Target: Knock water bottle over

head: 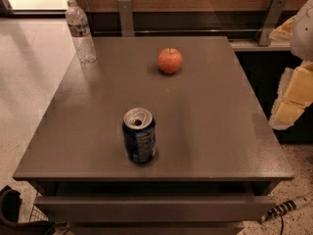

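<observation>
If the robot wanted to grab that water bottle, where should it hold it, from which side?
Likely the ribbed body of the water bottle, below the label, approached sideways from the right: it stands upright at the back-left corner of the table, and the gripper is beyond its right edge.

I'm counting one water bottle (81, 31), one soda can (139, 136), one apple (169, 60), one table (220, 126), one gripper (292, 99) hanging at the right edge

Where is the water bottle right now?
In the camera view, the water bottle stands upright at the far left corner of the table, left of the apple; the gripper hangs beyond the table's right edge.
</observation>
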Controlling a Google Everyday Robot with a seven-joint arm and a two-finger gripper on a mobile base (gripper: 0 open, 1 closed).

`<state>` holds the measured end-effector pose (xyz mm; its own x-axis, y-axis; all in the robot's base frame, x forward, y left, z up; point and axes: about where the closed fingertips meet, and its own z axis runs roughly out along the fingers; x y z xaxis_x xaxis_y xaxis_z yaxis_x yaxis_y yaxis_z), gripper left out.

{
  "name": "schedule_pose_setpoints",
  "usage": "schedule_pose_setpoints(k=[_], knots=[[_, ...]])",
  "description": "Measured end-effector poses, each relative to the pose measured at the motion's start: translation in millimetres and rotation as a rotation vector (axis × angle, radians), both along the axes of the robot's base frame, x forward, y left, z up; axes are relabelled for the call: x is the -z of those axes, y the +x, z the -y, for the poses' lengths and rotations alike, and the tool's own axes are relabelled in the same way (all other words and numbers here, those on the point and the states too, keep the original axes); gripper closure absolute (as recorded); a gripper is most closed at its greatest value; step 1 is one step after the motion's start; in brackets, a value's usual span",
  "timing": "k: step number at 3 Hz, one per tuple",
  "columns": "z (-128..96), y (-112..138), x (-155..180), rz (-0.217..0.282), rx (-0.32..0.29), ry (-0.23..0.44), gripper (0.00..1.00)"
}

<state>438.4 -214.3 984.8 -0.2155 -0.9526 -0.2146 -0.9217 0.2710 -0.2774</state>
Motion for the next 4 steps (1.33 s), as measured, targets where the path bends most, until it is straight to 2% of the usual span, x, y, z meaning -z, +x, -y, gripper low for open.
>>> schedule_pose_setpoints(k=[1, 2, 3, 4], knots=[[0.0, 0.0, -0.1, 0.0, 0.0, 0.0, 0.0], [-3.2, 10.7, -0.6, 0.037, 0.018, 0.038, 0.0], [-19.6, 40.6, 6.7, 0.112, 0.072, 0.191, 0.0], [-64.0, 95.2, 6.1, 0.216, 0.079, 0.478, 0.0]])
